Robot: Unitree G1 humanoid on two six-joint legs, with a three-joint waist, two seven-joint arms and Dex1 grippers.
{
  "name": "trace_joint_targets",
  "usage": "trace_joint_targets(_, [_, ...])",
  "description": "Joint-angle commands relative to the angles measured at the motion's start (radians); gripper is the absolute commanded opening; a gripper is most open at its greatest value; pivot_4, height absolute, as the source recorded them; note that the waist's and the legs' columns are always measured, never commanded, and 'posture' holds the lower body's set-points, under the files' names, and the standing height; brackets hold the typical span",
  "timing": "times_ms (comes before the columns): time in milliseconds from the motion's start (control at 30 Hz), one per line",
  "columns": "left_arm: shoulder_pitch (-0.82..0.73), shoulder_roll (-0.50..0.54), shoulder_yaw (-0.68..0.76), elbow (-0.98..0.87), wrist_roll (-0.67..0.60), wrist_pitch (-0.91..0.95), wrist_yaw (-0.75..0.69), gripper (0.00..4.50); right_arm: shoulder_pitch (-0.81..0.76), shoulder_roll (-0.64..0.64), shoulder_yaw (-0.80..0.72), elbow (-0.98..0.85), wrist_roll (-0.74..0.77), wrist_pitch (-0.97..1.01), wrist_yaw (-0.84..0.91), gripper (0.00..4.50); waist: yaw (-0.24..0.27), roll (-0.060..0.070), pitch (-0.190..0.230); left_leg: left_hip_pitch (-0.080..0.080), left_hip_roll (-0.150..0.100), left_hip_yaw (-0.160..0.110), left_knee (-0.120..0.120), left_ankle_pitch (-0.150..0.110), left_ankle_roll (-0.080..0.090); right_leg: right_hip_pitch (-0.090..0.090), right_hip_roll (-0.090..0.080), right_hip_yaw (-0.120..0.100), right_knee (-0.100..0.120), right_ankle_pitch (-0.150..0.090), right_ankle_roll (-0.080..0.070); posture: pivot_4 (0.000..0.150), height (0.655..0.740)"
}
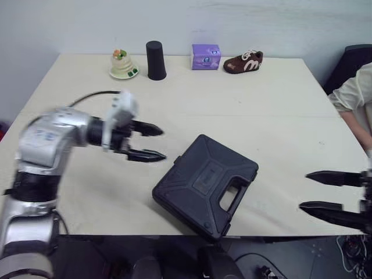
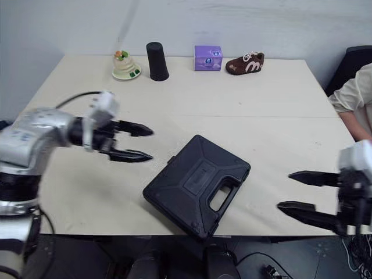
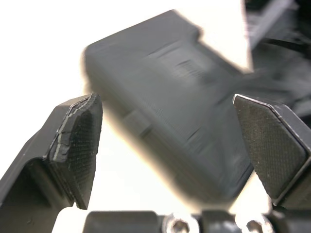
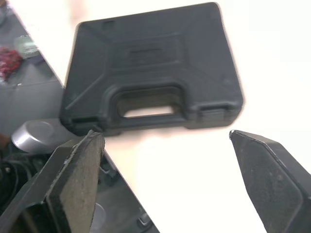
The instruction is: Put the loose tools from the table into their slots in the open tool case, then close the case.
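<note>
Lying shut at near table (image 1: 261, 104) edge: tool case (image 1: 204, 186), room around

The left gripper (image 1: 163, 144) and right gripper (image 1: 304, 190) both hover, fingers spread wide, pointing inward.

No text, brand or number can be read anywhere, except one letter on the shoe. The purple box (image 1: 206, 57) at the far edge of the counter (image 1: 279, 110) carries pale print on its front face, too small to make out. The brown shoe (image 1: 243, 61) beside it has white markings on its side that form a letter 'm'. The lid of the black tool case (image 1: 200, 180) has a rectangular panel at its middle, but no lettering on it is legible.
</note>
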Motion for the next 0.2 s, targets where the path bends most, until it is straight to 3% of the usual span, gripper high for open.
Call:
trace_joint_targets(33, [0.047,0.071,0.091,-0.136,-0.069,0.103,0.041,4.50,0.007,-0.019,-0.044,0.042,-0.058,-0.053,0.060,4.40,0.002,-0.001,0.001,0.000,0.000,0.000,0.000,0.000,-0.001,0.000,0.000,0.000,-0.001,0.000,0.000,0.150,0.7304])
trace_joint_targets(200, [0.167,0.164,0.171,-0.260,-0.129,0.186,0.075,4.50,-0.041,-0.050,0.012,0.110,-0.097,-0.106,0.081,4.40,0.000,-0.003,0.003,-0.002,-0.003,0.003,0.001,0.000,-0.001,0.001,-0.003,0.000,-0.006,0.001,0.004,0.150,0.7304])
